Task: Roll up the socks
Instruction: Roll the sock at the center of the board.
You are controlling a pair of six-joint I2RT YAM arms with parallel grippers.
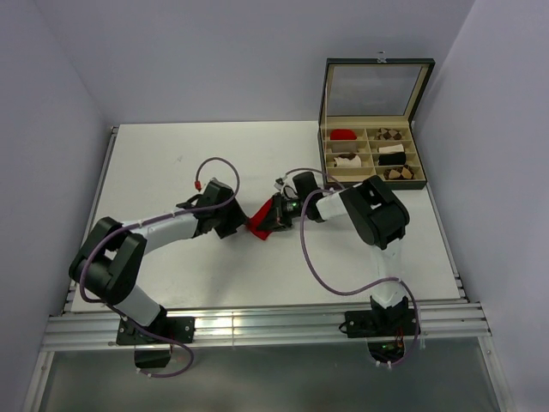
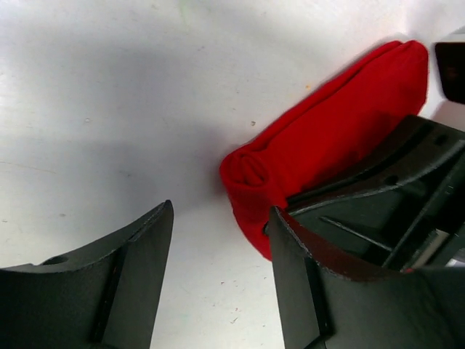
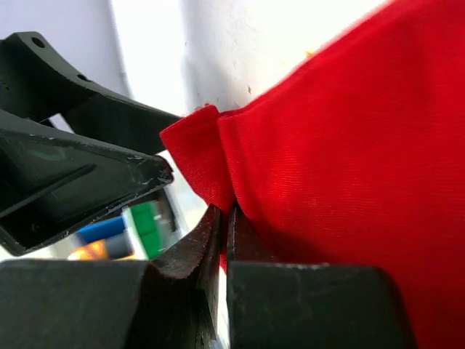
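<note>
A red sock [image 1: 261, 227] lies on the white table between my two arms. In the left wrist view the red sock [image 2: 327, 131] runs up to the right, and its near end is curled into a small roll [image 2: 251, 171]. My left gripper [image 2: 221, 243] is open over the table. Its right finger [image 2: 305, 283] is at the sock's near edge, and the curled end is between the jaws. My right gripper [image 3: 224, 216] is shut on a fold of the red sock [image 3: 349, 160], close to the left gripper [image 1: 233, 220].
An open compartment box [image 1: 372, 154] stands at the back right with its lid up. It holds a red bundle [image 1: 343, 135], a cream and brown one [image 1: 346, 160], brown-patterned ones and a black-and-white one. The table's front rail [image 1: 257, 326] runs along the near edge.
</note>
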